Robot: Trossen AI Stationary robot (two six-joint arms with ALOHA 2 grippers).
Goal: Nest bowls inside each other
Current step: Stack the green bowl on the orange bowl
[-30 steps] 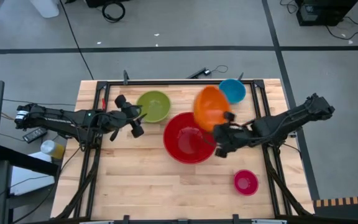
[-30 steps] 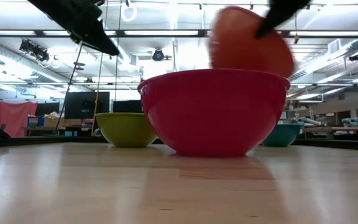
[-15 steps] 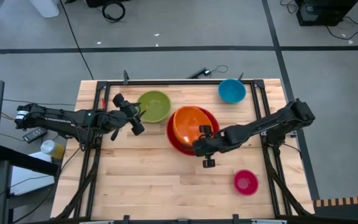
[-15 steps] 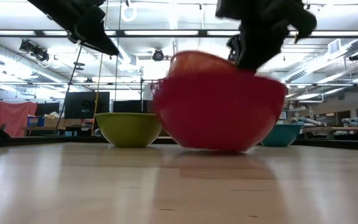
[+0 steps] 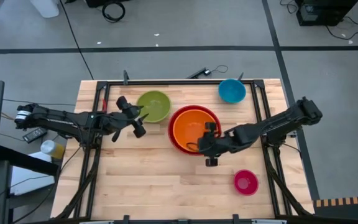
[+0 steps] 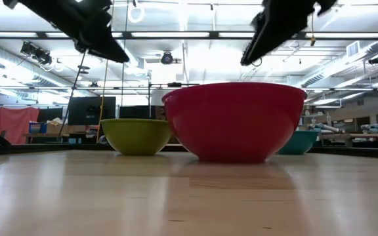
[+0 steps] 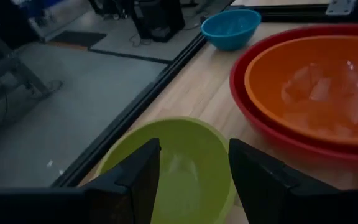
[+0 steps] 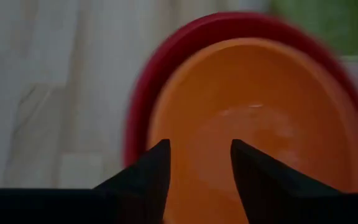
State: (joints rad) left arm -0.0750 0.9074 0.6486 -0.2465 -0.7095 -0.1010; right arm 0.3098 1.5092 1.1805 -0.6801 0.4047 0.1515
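Observation:
The orange bowl [image 5: 192, 129] sits nested inside the red bowl [image 5: 174, 138] at mid-table; in the low view only the red bowl [image 6: 235, 121] shows. My right gripper [image 5: 201, 144] hovers open over the orange bowl's near right rim [image 8: 166, 124], clear of it. The lime green bowl [image 5: 153, 106] rests on its base to the left, with my left gripper [image 5: 142, 118] part open well above its left rim [image 7: 166, 134]. The blue bowl [image 5: 232, 91] stands at the far right and the pink bowl [image 5: 245, 182] at the near right.
A black metal frame [image 5: 166, 82] runs along the table's far edge and down both sides. Bare wooden tabletop [image 5: 148, 180] lies toward the near edge. A cable and a small dark item [image 5: 204, 73] lie past the far edge.
My right gripper has brought the orange bowl, held tilted above the red bowl's far right, down and toward the table's left. It has set it level inside the red bowl and let go. The red bowl has shifted a little.

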